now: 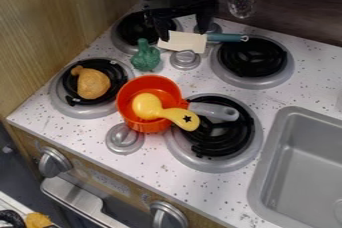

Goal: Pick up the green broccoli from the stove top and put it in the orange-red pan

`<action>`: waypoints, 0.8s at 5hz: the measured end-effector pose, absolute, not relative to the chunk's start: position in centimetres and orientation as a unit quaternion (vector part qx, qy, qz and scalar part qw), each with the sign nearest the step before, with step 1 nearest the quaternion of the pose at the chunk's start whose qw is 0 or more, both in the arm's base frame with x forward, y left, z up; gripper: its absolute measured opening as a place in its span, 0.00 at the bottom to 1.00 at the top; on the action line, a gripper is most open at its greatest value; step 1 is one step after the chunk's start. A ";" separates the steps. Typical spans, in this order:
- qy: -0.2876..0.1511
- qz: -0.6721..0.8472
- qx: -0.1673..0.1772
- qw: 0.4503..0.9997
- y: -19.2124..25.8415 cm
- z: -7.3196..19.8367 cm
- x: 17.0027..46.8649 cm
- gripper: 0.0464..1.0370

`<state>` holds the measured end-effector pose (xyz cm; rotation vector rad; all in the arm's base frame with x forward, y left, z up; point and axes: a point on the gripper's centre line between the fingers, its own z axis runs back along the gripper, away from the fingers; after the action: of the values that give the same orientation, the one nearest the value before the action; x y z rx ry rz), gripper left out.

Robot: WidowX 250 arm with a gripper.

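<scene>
Black fingers of the two-finger gripper (183, 33) stand wide apart near the top centre of the camera view, and we see nothing held between them. Nearest them is a toy utensil with a flat cream blade and teal handle (180, 41), just below the gripper; whether they touch, we cannot tell. Its long axis runs nearly left to right, blade to the left, handle towards the upper-right black coil burner (254, 57), and the fingertips are spread along that axis rather than across it: one near the blade's left end, the other near where blade meets handle. Below the blade we see a round grey knob (185, 59), with a green toy broccoli (145, 56) to its left. Lower, at centre, an orange-red toy pot (149, 85) has a yellow spoon-like toy (163, 112) lying across it.
</scene>
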<state>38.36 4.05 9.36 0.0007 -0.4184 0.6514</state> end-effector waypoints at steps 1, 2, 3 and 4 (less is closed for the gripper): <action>-0.188 0.318 0.005 0.929 4.1 8.1 38.0 0.96; -0.157 0.338 0.026 0.928 6.7 5.9 35.5 0.96; -0.152 0.341 0.042 0.927 8.2 6.3 34.7 0.96; -0.141 0.346 0.050 0.926 9.7 6.8 34.3 0.96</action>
<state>34.33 9.72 6.75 0.1026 -0.2889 0.7090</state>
